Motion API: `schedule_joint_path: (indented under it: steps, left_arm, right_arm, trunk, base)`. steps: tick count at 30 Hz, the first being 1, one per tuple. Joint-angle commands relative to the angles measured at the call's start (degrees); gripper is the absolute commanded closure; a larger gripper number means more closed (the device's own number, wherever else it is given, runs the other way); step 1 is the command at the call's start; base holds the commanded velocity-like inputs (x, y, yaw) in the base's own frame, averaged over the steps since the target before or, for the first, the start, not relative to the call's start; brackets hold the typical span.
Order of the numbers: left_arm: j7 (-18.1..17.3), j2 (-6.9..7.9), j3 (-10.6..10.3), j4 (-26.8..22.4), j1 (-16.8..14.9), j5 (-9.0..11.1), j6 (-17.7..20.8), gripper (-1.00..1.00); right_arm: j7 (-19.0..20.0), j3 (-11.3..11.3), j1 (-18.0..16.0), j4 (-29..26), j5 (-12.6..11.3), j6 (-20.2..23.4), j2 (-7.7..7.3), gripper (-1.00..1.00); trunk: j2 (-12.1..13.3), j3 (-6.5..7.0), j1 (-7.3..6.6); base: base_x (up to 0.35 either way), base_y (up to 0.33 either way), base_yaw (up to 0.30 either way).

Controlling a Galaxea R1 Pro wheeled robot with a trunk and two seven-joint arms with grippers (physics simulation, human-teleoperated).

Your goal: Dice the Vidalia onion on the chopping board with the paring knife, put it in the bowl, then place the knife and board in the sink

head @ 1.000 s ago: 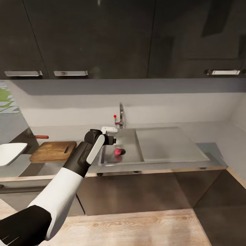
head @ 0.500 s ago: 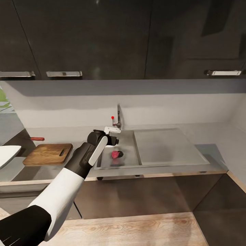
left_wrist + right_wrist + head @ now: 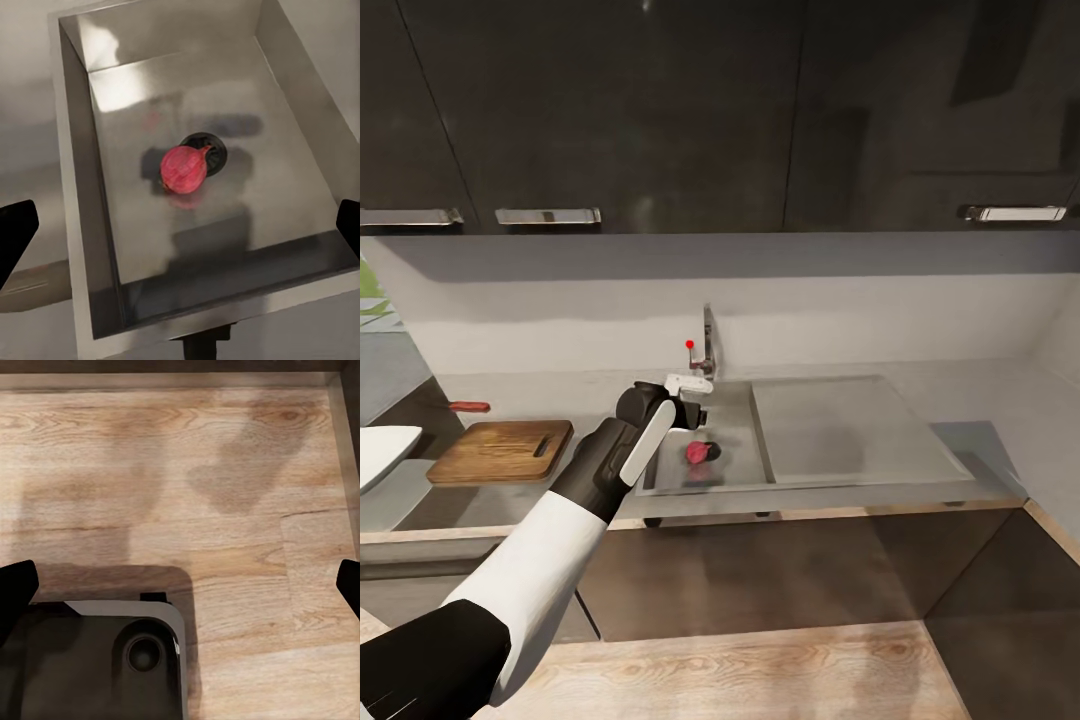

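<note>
The reddish Vidalia onion (image 3: pixel 702 452) lies in the steel sink basin (image 3: pixel 735 415), right at the drain (image 3: pixel 210 148). In the left wrist view the onion (image 3: pixel 184 168) sits well below and between the dark fingertips (image 3: pixel 15 234). My left gripper (image 3: pixel 688 384) hovers open above the onion in the basin. The wooden chopping board (image 3: pixel 500 450) rests on the counter left of the sink, the red-handled paring knife (image 3: pixel 468 407) behind it. A white bowl (image 3: pixel 380 455) shows at the left edge. My right gripper (image 3: pixel 180 585) is open over wooden floor.
A faucet (image 3: pixel 707 345) with a red knob stands behind the basin, close to my left gripper. A flat drainboard (image 3: pixel 850 425) lies right of the basin. Dark wall cabinets (image 3: pixel 660 110) hang overhead. The robot's dark base (image 3: pixel 90 660) lies under the right gripper.
The camera shifted early on, sliding the scene slightly left. My left gripper has edged a little farther over the basin. The onion has not moved.
</note>
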Motion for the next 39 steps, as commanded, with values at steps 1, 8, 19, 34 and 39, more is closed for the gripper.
schedule_joint_path:
  steps: [1,8,19,34,39]
  left_arm:
    - [0.58,0.0,-0.09,0.0,-0.06,0.61,0.13,-1.0]
    - [0.51,-0.07,-0.1,0.04,-0.02,0.77,0.13,-1.0]
    - [0.33,-0.04,-0.05,-0.02,-0.04,2.67,0.11,-1.0]
    - [0.31,0.37,0.02,0.54,-0.01,10.82,-4.66,-1.0]
    - [0.31,0.47,0.02,0.77,-0.01,10.89,-4.82,-1.0]
  right_arm:
    - [-0.47,-0.17,-0.04,0.03,0.61,-0.12,0.02,-1.0]
    - [-0.46,-0.16,-0.04,0.03,0.61,-0.12,0.02,-1.0]
    - [-0.46,-0.15,-0.04,0.03,0.61,-0.12,0.02,-1.0]
    - [-0.45,-0.15,-0.04,0.07,0.61,-0.12,0.02,-1.0]
    - [-0.46,-0.15,-0.04,0.1,0.61,-0.12,0.02,-1.0]
  trunk:
    - [-0.12,-0.12,0.03]
    - [-0.12,-0.19,0.03]
    - [-0.12,-0.96,0.03]
    - [-0.12,-1.92,0.03]
    - [-0.12,-1.97,0.03]
  base:
    - [0.0,0.0,0.0]
    - [0.0,0.0,0.0]
    - [0.0,0.0,0.0]
    - [0.0,0.0,0.0]
    - [0.039,0.007,0.0]
